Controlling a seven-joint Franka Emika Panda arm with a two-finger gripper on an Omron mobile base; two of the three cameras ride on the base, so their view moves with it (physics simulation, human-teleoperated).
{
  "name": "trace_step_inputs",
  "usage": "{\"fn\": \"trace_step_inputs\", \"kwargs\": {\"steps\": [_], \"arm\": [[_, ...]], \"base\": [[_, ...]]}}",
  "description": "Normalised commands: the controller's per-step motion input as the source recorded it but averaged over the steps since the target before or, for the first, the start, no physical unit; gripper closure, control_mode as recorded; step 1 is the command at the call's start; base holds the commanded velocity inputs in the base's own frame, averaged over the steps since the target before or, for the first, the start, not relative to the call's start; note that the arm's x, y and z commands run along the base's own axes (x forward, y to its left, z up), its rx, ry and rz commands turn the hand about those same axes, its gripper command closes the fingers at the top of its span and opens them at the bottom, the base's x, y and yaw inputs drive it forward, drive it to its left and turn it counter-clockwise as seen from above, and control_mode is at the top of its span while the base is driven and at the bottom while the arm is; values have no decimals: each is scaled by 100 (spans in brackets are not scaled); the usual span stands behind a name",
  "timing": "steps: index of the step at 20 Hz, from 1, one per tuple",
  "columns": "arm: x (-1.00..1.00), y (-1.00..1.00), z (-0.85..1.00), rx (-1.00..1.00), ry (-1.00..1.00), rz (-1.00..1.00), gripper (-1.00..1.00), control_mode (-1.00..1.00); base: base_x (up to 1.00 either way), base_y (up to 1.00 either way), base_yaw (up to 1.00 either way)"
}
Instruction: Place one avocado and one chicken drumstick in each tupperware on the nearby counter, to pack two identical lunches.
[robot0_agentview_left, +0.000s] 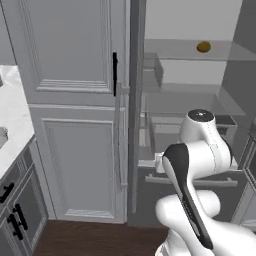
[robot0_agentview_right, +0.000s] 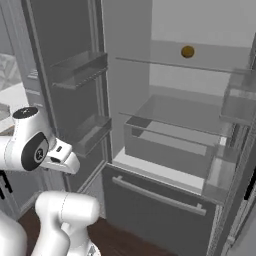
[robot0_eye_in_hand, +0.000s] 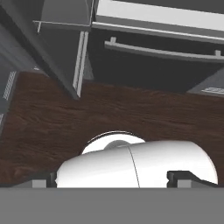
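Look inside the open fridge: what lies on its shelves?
One avocado sits on the top glass shelf, toward the back. The lower shelf shows nothing on it. The clear drawer looks empty.

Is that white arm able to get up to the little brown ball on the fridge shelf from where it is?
Probably yes. The fridge stands open and the avocado sits alone on the upper glass shelf, nothing in front of it. The gripper is open but points down at the floor, so the folded arm must first lift and turn.
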Motion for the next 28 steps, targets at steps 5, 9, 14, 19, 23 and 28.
{"fn": "trace_step_inputs", "kwargs": {"steps": [5,9,14,19,23,28], "arm": [[0,0,0,0,0,0,-100,100],[0,0,0,0,0,0,-100,100],[0,0,0,0,0,0,-100,100],[0,0,0,0,0,0,-100,100],[0,0,0,0,0,0,-100,100],[0,0,0,0,0,0,-100,100]], "base": [[0,-75,-31],[30,-45,-25],[60,-9,-25],[70,0,-33],[74,10,-33],[37,39,-21]]}}
